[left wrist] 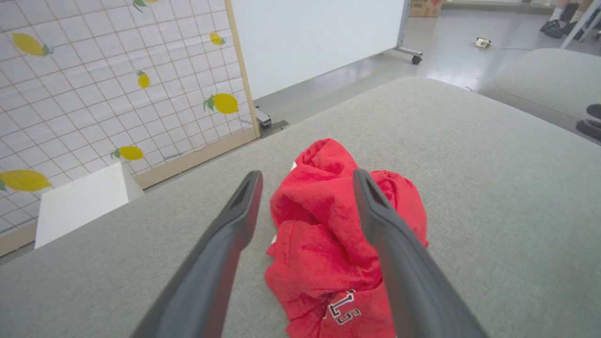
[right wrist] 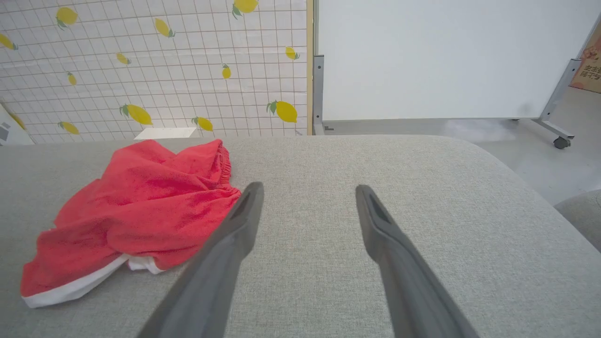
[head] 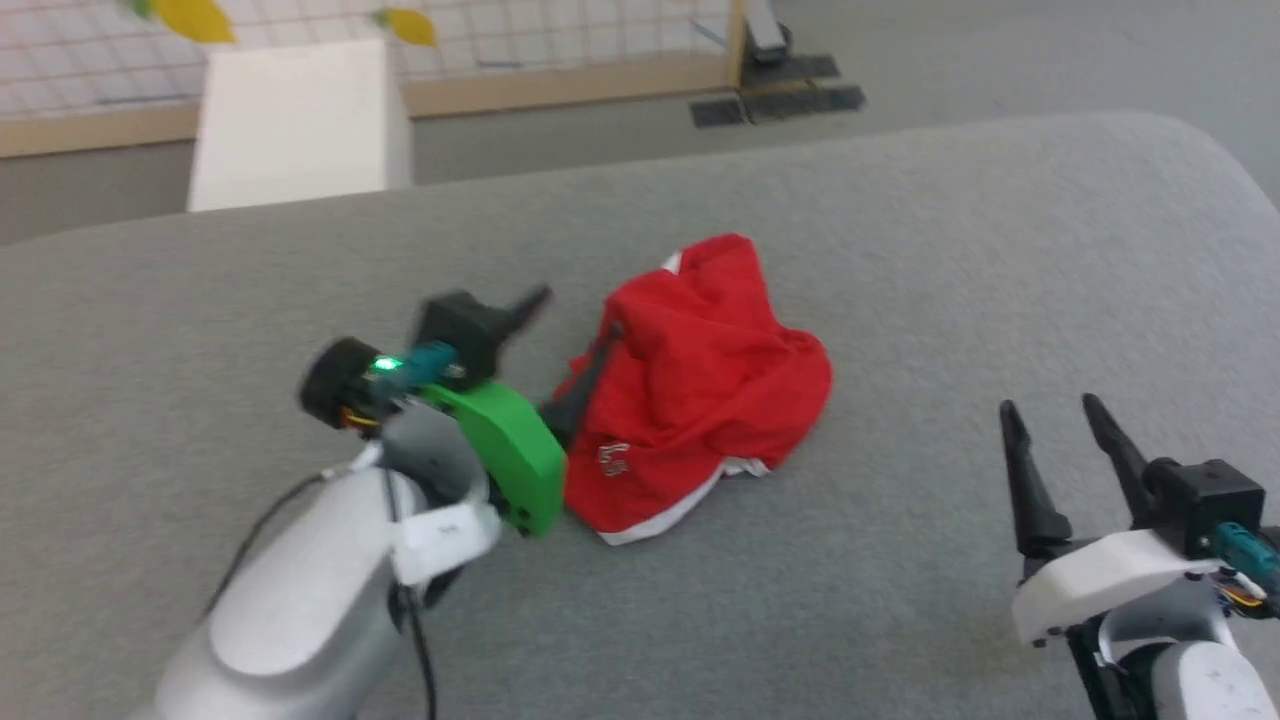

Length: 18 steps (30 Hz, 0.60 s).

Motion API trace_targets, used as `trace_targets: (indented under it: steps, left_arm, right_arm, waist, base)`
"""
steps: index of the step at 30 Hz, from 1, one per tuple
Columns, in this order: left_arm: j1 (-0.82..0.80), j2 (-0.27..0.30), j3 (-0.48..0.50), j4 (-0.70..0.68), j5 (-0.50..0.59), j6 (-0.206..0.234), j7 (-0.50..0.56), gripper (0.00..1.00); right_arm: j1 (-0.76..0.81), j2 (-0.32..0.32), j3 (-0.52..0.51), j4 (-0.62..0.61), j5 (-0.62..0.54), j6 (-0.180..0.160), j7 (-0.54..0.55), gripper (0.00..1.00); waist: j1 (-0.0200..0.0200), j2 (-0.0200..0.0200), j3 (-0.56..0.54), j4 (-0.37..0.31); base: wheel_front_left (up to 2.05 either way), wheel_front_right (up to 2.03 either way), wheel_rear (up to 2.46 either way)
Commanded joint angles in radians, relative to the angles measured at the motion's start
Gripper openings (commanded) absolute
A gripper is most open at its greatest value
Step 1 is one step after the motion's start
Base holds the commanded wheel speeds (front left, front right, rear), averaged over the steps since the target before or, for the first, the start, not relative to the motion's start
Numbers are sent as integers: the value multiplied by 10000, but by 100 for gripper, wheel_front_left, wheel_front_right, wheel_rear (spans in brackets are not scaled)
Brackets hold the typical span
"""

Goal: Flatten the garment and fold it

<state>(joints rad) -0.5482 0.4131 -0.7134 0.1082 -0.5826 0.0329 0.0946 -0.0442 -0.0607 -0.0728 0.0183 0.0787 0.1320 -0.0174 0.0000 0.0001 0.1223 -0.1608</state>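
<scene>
Shorts (head: pixel 700 380): crumpled heap, frame centre, on grey cushion (head: pixel 900 250). Flattening not done; folding not begun. Left hand (head: pixel 555 350): released, spread astride heap, seemingly not gripping. Right hand (head: pixel 1048 410): released, empty, lower right.

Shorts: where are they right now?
Head view: the shorts lie crumpled midway across the grey cushion, at the open left claw; the right claw sits off to their right.

Grey fabric-covered surface (head: pixel 900 250) wide and level, white-tiled lemon-print panel (right wrist: pixel 164 70) in wooden frame at eleven o'clock, white box (head: pixel 295 125) before its foot, white wheeled board (right wrist: pixel 446 56) at one o'clock, smooth grey floor (left wrist: pixel 436 51) beyond with faint glare, even indoor light
</scene>
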Motion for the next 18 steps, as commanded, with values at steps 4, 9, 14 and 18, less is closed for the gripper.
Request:
trace_targets:
  steps: [4, 9, 14, 18]
  left_arm:
    - [649, 406, 834, -293, -130, 812, -778, 100]
    - [1874, 828, 1742, -603, -468, 1708, -1565, 100]
    - [3154, 1104, 2109, -1067, -498, 2315, -2236, 100]
    - [3990, 1294, 2018, -1369, -237, 2574, -2684, 100]
  right_arm:
    - [179, -127, -69, -286, 131, -13, 173, 100]
    - [424, -405, 300, -445, 393, -13, 362, 100]
    - [623, -460, 353, -579, 491, -13, 392, 100]
    - [808, -472, 435, -649, 521, -13, 384, 100]
  waist:
    - [0, -1, -878, 1149]
    - [0, -1, -967, 1439]
    - [0, -1, -1022, 1605]
    - [0, -1, -1103, 1683]
  base:
    - [0, 0, 0]
    - [0, 0, 0]
    - [0, 0, 0]
    - [0, 0, 0]
